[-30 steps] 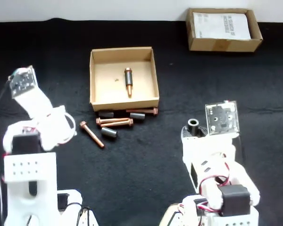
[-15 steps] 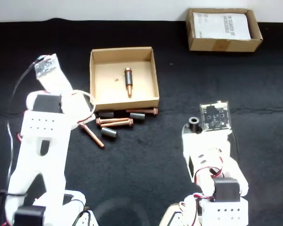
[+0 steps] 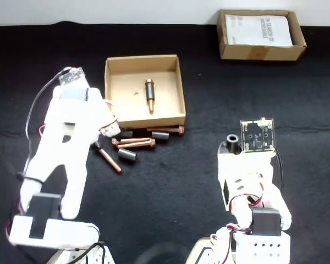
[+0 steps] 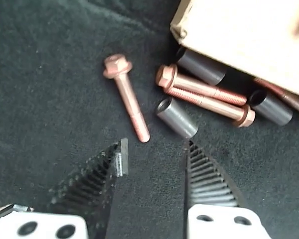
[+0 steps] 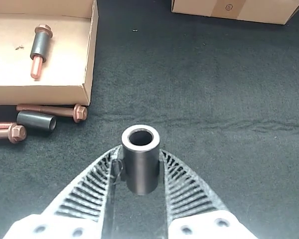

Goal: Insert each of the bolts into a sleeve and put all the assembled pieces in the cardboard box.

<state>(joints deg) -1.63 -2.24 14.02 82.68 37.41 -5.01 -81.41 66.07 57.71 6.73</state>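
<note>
A cardboard box (image 3: 144, 119) holds one bolt in a sleeve (image 3: 149, 94). In front of it lie loose copper bolts (image 3: 133, 143) and dark sleeves (image 3: 126, 154); one bolt (image 3: 108, 158) lies apart to the left. My left gripper (image 4: 154, 152) hangs open just above the cloth, near the single bolt (image 4: 127, 97) and a sleeve (image 4: 177, 117). My right gripper (image 5: 139, 162) is shut on a dark sleeve (image 5: 140, 159), held upright with its bore facing up. In the high view this sleeve (image 3: 232, 143) is to the right of the pile.
A second cardboard box (image 3: 261, 34) with a printed sheet stands at the back right. Black cloth covers the table. The left arm (image 3: 71, 137) stretches over the area left of the pile. A bolt (image 5: 52, 110) and a sleeve (image 5: 36, 121) lie against the box's front wall (image 5: 40, 92).
The left arm has swung from the far left toward the loose bolts beside the box. The right arm has shifted only slightly, keeping the sleeve.
</note>
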